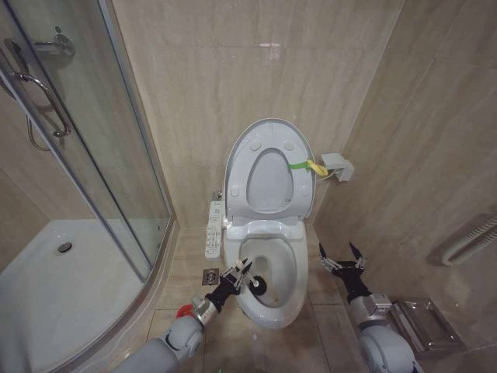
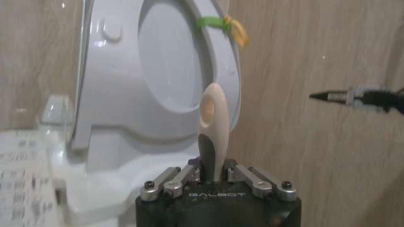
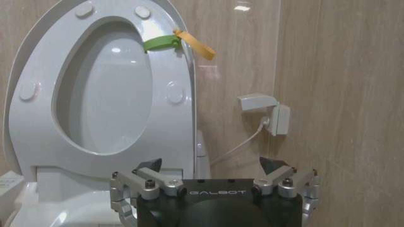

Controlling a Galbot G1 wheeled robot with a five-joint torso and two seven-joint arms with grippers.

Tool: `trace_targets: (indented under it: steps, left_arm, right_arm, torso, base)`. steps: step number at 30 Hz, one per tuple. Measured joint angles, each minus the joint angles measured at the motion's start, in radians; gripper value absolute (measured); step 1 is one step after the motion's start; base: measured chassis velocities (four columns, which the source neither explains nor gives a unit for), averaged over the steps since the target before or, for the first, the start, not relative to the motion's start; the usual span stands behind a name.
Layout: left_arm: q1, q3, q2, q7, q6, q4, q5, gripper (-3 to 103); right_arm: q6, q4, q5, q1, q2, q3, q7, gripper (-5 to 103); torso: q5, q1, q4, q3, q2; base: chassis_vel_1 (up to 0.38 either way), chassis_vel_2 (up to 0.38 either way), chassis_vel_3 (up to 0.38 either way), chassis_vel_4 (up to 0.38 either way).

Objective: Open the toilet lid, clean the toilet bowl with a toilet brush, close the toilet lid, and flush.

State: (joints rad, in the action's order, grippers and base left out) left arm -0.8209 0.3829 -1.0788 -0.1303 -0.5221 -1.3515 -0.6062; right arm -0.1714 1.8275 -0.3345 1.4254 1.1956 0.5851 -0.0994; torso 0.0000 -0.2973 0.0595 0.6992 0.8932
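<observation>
The toilet lid (image 1: 268, 183) stands raised against the back wall with the ring seat up in front of it, a yellow-green strap (image 1: 306, 165) at its edge. Below it the white toilet bowl (image 1: 289, 299) is uncovered. My left gripper (image 1: 244, 274) is at the bowl's left rim, shut on the toilet brush's pale handle (image 2: 213, 118). The brush's black head (image 1: 257, 287) is down inside the bowl. My right gripper (image 1: 342, 260) hangs open just right of the bowl, holding nothing. From the right wrist, its fingers (image 3: 149, 169) are spread wide, facing the lid (image 3: 107, 94).
A glass shower enclosure (image 1: 85, 171) and tray fill the left. A button panel (image 1: 213, 227) runs along the bowl's left side. A floor drain (image 1: 210, 276) and red cup holder (image 1: 183, 311) lie near my left arm. A wall box (image 1: 338, 165) and grab rail (image 1: 470, 241) are on the right.
</observation>
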Motion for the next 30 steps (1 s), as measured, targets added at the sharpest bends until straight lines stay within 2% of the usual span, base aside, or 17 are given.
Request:
trace_targets:
  steps: [3,8,14,17,21,24,27,30]
  left_arm:
    - [-0.017,0.013,0.026,0.026,0.018,-0.098,0.006,19]
    - [-0.06,0.028,0.043,0.035,0.027,-0.17,0.017,19]
    - [-0.072,0.026,0.03,0.019,0.024,-0.129,0.027,19]
    - [-0.041,0.013,0.003,0.004,0.009,-0.045,0.017,19]
    - [0.009,0.005,-0.019,-0.019,0.005,0.024,-0.051,19]
    - [0.027,-0.004,-0.027,-0.023,0.001,0.046,-0.063,19]
    - [0.029,-0.008,-0.019,-0.022,0.001,0.029,-0.067,19]
    - [0.003,0.0,0.023,-0.009,0.013,-0.067,-0.062,19]
  right_arm:
    - [0.0,0.0,0.0,0.0,0.0,0.0,0.0,100]
    - [0.0,0.0,0.0,0.0,0.0,0.0,0.0,100]
    - [0.0,0.0,0.0,0.0,0.0,0.0,0.0,100]
    - [0.0,0.0,0.0,0.0,0.0,0.0,0.0,100]
    - [0.0,0.0,0.0,0.0,0.0,0.0,0.0,100]
    - [0.0,0.0,0.0,0.0,0.0,0.0,0.0,100]
    - [0.0,0.0,0.0,0.0,0.0,0.0,0.0,100]
    - [0.0,0.0,0.0,0.0,0.0,0.0,0.0,100]
  torso:
    - [0.0,0.0,0.0,0.0,0.0]
    - [0.0,0.0,0.0,0.0,0.0]
    - [-0.0001,0.0,-0.0002,0.0,0.0]
    - [-0.0001,0.0,-0.0001,0.0,0.0]
    - [0.0,0.0,0.0,0.0,0.0]
    - [-0.0001,0.0,0.0,0.0,0.0]
    - [-0.0001,0.0,0.0001,0.0,0.0]
    - [0.0001,0.0,-0.0001,0.0,0.0]
  base:
    - [0.0,0.0,0.0,0.0]
    - [0.0,0.0,0.0,0.0]
    - [0.0,0.0,0.0,0.0]
    - [0.0,0.0,0.0,0.0]
    - [0.0,0.0,0.0,0.0]
    - [0.0,0.0,0.0,0.0]
    - [0.0,0.0,0.0,0.0]
    - [0.0,0.0,0.0,0.0]
